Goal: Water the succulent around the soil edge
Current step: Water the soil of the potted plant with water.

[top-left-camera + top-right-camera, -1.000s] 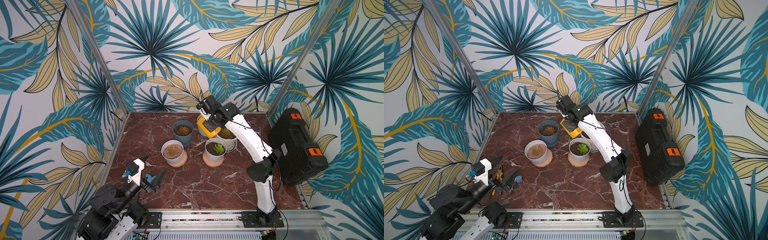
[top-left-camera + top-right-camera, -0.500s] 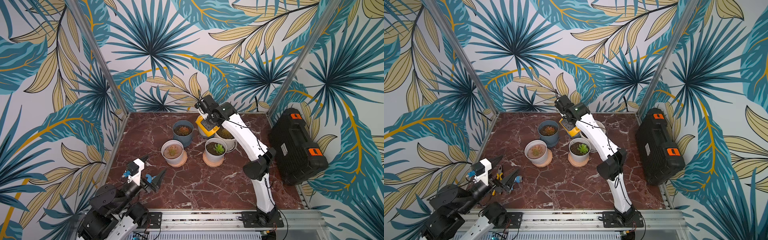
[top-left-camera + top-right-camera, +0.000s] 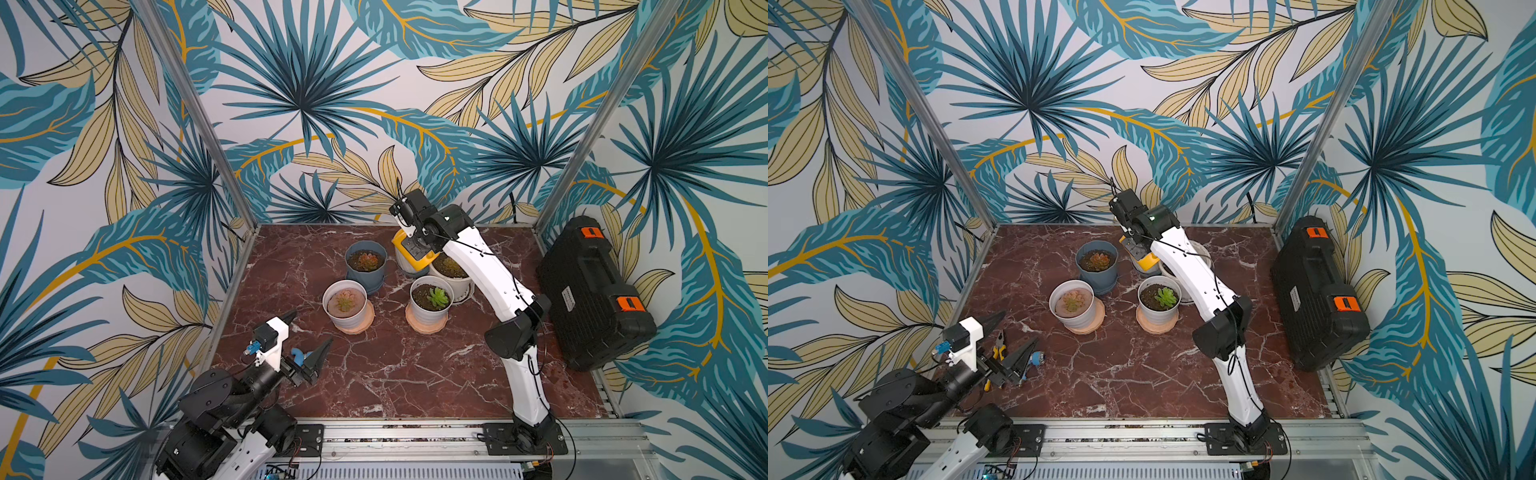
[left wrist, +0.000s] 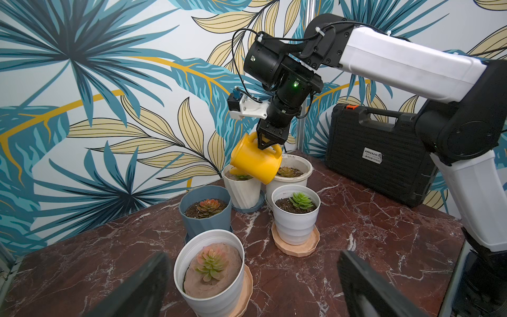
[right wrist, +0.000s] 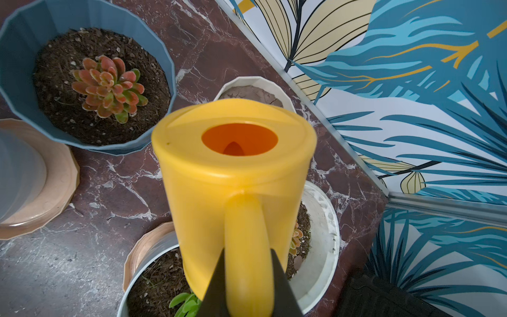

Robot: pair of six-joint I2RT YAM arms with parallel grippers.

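right gripper (image 4: 270,143) clamps yellow watering can (image 4: 253,162) handle | tilted over ribbed white pot (image 4: 242,189), 12 o'clock | left gripper (image 3: 311,328) spread wide, 7 o'clock

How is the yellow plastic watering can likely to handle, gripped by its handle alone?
The yellow plastic watering can looks rigid and probably light. Pinched only at its smooth handle by the right gripper, it might swivel or slip while tilted. Any water inside would shift its weight spoutward.
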